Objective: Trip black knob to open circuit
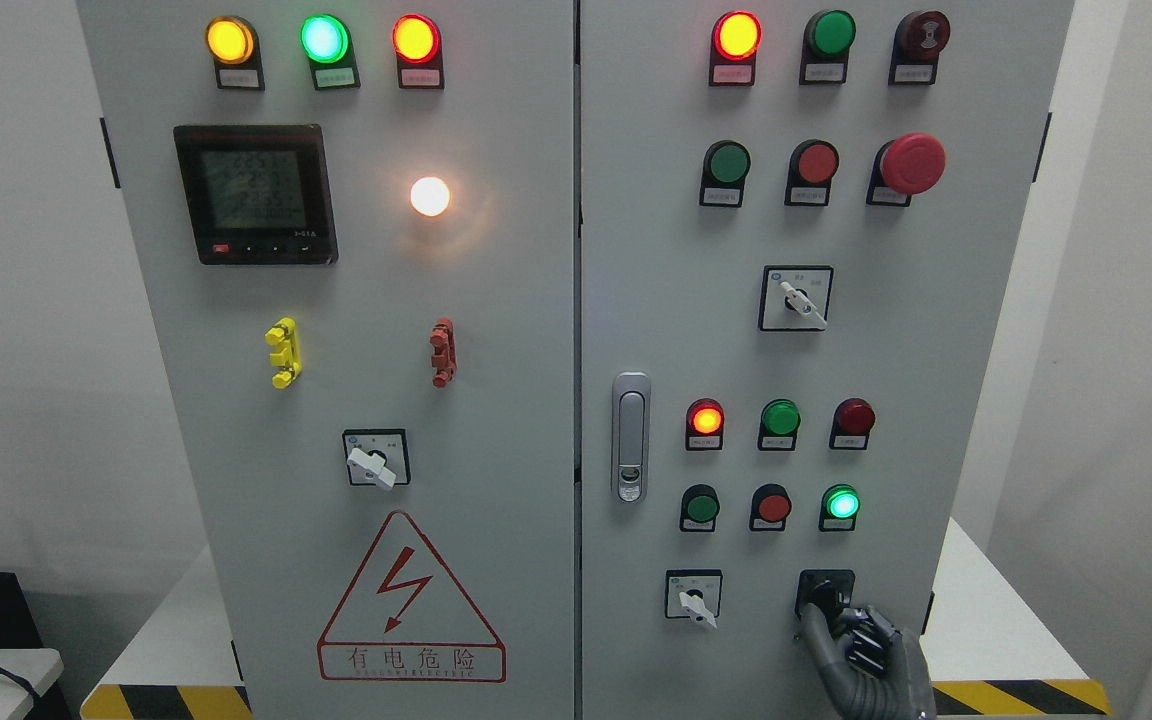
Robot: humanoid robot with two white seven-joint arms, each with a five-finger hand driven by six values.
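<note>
- Pale room walls behind a tall grey metal two-door control cabinet [496,400] on a white base with yellow-black hazard stripes [1021,696].
- Left door: three lit round lamps at 12 o'clock, black digital meter [255,194] below them, glowing white lamp [430,196] at its 3 o'clock, red triangular shock-warning sign [411,600] at 6 o'clock.
- Right door: red mushroom emergency-stop button [912,163] at 1 o'clock, silver door latch handle [631,436] on its left edge.
- Small black rotary knob on black square plate [824,592] sits at 5 o'clock of the right door, just right of a white-handled selector switch [694,598].
- Dark grey robotic right hand [861,650] comes up from 5 o'clock, fingers [820,620] curled, tips touching the knob; a firm pinch can't be confirmed.
</note>
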